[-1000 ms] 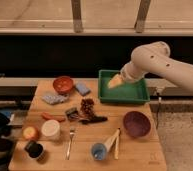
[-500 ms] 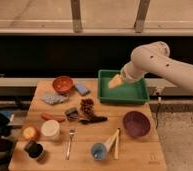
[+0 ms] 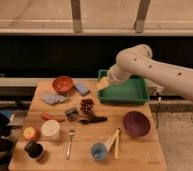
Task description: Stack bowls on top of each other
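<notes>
A small glossy orange-red bowl (image 3: 63, 84) sits at the back left of the wooden table (image 3: 140, 150). A larger dark purple bowl (image 3: 136, 123) sits at the front right. The two bowls are far apart. My gripper (image 3: 103, 83) hangs from the white arm (image 3: 155, 67) over the left edge of the green tray (image 3: 122, 91), between the two bowls and above the table's back half.
A blue sponge (image 3: 82, 89), a grey cloth (image 3: 54, 99), a pine cone (image 3: 86, 105), a carrot (image 3: 51, 117), a fork (image 3: 69, 143), a blue cup (image 3: 98, 151), wooden utensils (image 3: 114, 141), a white jar (image 3: 50, 129), an orange (image 3: 29, 133) and a dark jar (image 3: 34, 149) lie on the table.
</notes>
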You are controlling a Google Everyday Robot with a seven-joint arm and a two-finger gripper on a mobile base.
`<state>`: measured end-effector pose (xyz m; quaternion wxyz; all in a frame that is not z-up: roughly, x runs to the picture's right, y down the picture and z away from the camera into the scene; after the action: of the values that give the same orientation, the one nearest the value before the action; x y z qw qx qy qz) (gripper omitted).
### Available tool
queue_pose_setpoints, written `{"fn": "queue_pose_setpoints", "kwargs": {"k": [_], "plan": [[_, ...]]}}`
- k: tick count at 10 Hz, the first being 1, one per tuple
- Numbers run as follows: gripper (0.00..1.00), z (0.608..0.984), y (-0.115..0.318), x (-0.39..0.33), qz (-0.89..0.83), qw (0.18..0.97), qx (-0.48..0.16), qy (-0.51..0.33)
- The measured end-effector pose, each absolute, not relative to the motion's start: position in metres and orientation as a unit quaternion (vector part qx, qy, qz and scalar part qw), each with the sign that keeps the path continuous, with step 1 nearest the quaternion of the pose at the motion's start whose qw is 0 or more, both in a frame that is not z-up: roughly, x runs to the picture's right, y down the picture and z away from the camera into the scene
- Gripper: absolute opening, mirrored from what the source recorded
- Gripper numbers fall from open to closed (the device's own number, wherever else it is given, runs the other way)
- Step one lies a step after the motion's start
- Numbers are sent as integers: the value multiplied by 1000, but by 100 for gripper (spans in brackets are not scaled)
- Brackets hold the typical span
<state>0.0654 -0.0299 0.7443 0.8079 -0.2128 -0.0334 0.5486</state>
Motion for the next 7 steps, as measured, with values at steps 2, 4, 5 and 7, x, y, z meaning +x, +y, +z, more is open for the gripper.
{"fn": "queue_pose_setpoints", "kwargs": {"k": [2,4,5,7], "plan": [[80,760,-35,13,532,812,-232,-64],[80,771,-39,-36,515,812,-255,-99],[80,774,-41,-65,502,813,-271,-121],[80,775,-43,-79,494,812,-280,-135]]}}
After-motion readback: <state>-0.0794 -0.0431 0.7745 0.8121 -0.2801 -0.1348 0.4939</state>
